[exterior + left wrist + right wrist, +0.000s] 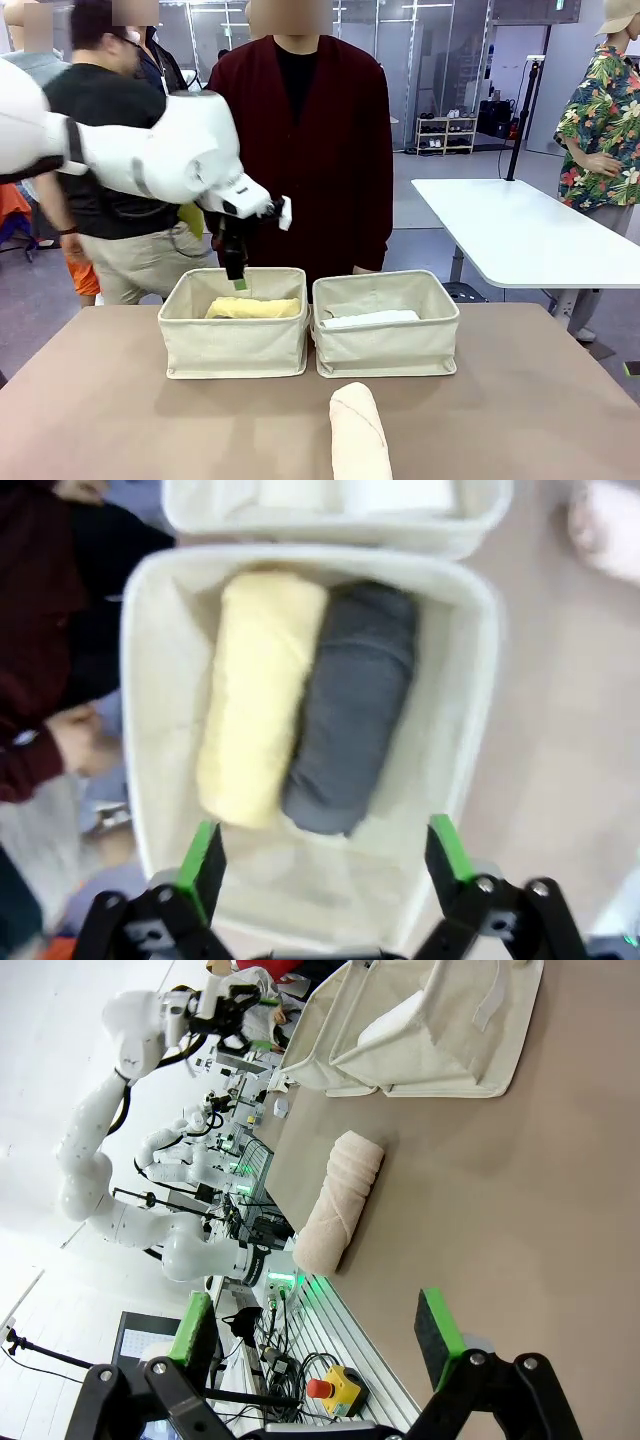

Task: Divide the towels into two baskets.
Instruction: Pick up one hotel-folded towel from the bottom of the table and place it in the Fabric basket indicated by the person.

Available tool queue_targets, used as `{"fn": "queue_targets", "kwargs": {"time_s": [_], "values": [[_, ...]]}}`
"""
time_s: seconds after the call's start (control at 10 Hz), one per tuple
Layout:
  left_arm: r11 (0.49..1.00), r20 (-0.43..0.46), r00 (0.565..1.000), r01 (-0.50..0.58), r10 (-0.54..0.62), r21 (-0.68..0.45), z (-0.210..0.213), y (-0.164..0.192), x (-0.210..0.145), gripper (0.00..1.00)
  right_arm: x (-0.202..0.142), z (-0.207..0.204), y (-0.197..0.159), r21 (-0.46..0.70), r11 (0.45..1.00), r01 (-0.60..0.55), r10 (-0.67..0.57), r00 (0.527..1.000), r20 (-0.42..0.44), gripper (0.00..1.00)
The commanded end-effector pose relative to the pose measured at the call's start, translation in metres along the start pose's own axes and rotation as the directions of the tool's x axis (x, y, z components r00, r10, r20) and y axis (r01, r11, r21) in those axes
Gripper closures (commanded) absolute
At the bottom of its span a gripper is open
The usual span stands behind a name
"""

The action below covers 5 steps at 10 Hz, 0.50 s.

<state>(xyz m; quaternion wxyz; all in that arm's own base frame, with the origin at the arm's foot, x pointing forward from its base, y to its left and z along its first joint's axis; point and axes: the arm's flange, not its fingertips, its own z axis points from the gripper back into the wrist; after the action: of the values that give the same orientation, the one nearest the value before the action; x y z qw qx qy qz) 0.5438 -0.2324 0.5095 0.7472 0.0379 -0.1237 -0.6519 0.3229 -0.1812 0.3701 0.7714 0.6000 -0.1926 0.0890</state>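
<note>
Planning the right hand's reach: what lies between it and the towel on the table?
Only bare table between right hand and cream towel, seen in the right wrist view.

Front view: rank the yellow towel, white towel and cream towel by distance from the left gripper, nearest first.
1. Yellow towel, left basket, below the left gripper.
2. White towel, right basket.
3. Cream towel, on the table, robot's side.

Two towels [260,695] in left basket [235,352], one [370,319] in right basket [388,352], one [358,432] before them.

A robotics lab: an emergency-stop button [330,1388] at the table [520,1210] edge, glass partition walls [420,50], a second white table [520,235] beyond.
</note>
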Motion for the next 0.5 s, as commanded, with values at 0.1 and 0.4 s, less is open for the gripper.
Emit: {"fn": "queue_targets", "kwargs": {"time_s": [0.1,0.4], "values": [[0.959,0.167,0.953,-0.222,0.252,-0.177,0.054,-0.05,-0.113,0.0,-0.003,0.002,0.004,0.003,1.0,-0.007,0.007,1.0,-0.014,0.0],[0.842,0.408,0.757,-0.343,0.511,-0.417,0.062,-0.095,-0.23,0.0,-0.003,0.002,0.004,0.003,1.0,-0.007,0.007,1.0,-0.014,0.0]]}}
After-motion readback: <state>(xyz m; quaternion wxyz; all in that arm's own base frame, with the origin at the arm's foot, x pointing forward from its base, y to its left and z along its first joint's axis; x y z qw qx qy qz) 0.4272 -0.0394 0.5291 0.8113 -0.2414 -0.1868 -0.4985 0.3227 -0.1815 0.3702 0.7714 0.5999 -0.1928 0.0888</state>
